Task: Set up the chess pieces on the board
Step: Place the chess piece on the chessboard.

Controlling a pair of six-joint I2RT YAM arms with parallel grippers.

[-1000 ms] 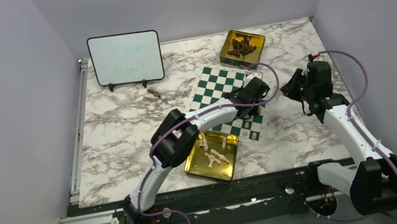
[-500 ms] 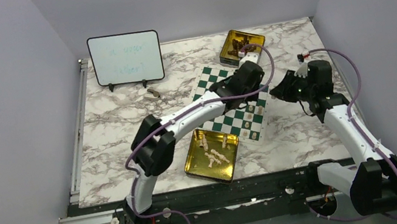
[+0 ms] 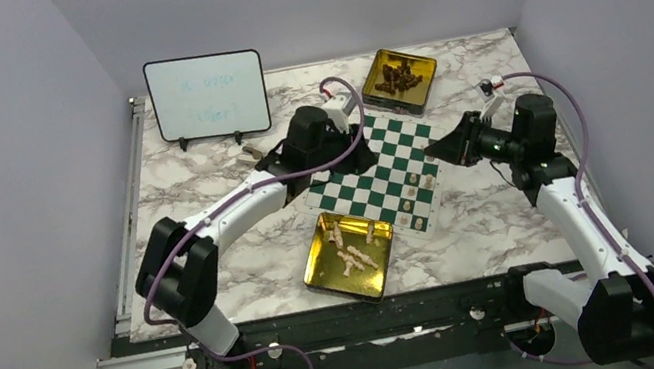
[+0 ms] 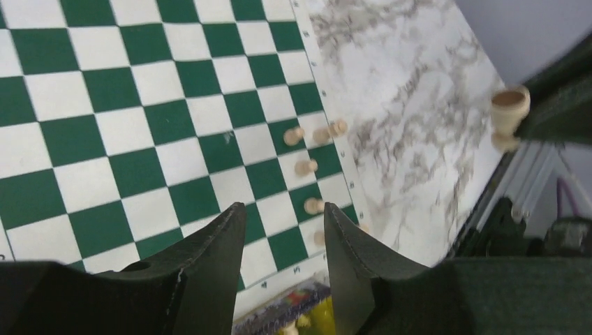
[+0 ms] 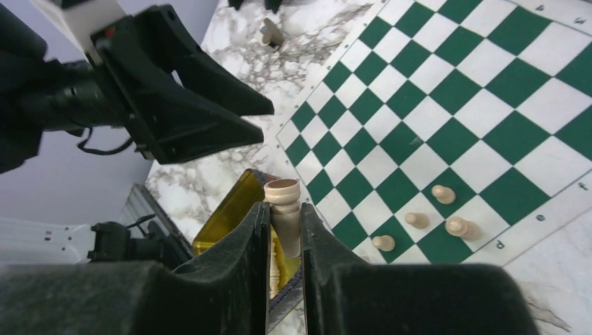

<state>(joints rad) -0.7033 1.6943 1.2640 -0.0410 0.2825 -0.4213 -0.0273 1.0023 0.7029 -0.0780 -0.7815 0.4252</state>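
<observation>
Right end effector (image 5: 283, 209) was clamped tight on one cream piece (image 5: 283, 197), pinched between the fingers. Compared to a second earlier it had swung in from the right side and was hanging in the air near the right edge of the board (image 3: 370, 162), not over a square yet as far as I could tell.

Left end effector (image 4: 283, 208) was spread apart with nothing in it, and that was the big change. A second before it sat low over the near-right part of the board, and now the whole arm had pulled away to hover over its middle. My read was that the left had finished its turn and cleared out, leaving the lane free for the right to bring in the next one.

Further out, a handful of pieces (image 4: 305, 166) sat clustered in the board's near-right corner, on the last couple of rows. More cream ones lay tumbled in the tin (image 3: 323, 268) on the surface (image 3: 207, 216) just in front of the board. The far tin (image 3: 369, 73) held dark ones, none of which had made it onto the board.

So the job looked barely started: most squares bare, both tins well stocked. The held piece probably belonged beside that corner cluster, but I couldn't tell which square.
</observation>
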